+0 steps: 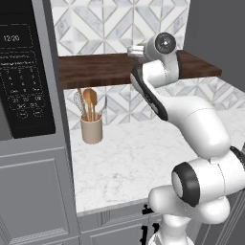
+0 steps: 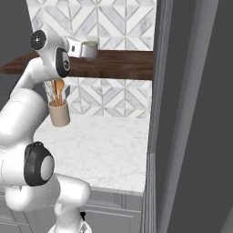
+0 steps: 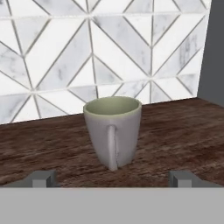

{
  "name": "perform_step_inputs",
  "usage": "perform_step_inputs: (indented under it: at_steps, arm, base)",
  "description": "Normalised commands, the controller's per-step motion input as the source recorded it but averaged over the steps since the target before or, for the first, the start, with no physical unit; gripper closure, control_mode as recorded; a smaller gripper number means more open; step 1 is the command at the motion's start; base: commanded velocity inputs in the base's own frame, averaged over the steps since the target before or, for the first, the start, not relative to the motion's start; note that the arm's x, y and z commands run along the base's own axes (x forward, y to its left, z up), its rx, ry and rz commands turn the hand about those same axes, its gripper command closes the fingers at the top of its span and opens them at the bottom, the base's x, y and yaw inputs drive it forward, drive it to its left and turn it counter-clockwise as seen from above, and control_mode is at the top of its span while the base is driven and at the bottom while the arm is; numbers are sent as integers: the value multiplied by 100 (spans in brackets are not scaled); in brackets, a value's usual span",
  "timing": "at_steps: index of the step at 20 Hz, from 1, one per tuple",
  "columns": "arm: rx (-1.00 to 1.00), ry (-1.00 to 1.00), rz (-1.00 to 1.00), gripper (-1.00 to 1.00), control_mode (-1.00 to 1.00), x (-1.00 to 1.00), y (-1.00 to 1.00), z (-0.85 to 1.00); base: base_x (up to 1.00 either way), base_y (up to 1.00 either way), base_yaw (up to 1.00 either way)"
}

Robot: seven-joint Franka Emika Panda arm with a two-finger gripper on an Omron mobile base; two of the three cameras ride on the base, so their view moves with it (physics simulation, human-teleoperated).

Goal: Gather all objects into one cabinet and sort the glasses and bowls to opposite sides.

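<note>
On the dark wooden shelf, in front of the tiled wall, a beige-grey handled cup is seen standing upright, with a pale green inside and its handle turned toward the camera. The gripper is held fully open and nothing is grasped; its two fingertips are apart from the cup. The cup is placed just ahead, between the fingertips.

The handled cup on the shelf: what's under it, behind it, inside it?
The cup stands on the dark wooden shelf, with patterned tile wall behind. Its inside shows pale green near the rim; the bottom is hidden.
</note>
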Motion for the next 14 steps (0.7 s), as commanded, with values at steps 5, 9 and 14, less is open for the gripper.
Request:
perform_step_inputs:
  at_steps: [5,9,14]
  arm:
    - [0,20,0,-100,-100,59,0,0]
    - [0,2,0,-100,-100,4,0,0]
    - [0,0,0,-100,-100,10,-2,-1]
  base:
    - [0,0,0]
    - [0,0,0]
    - [0,0,0]
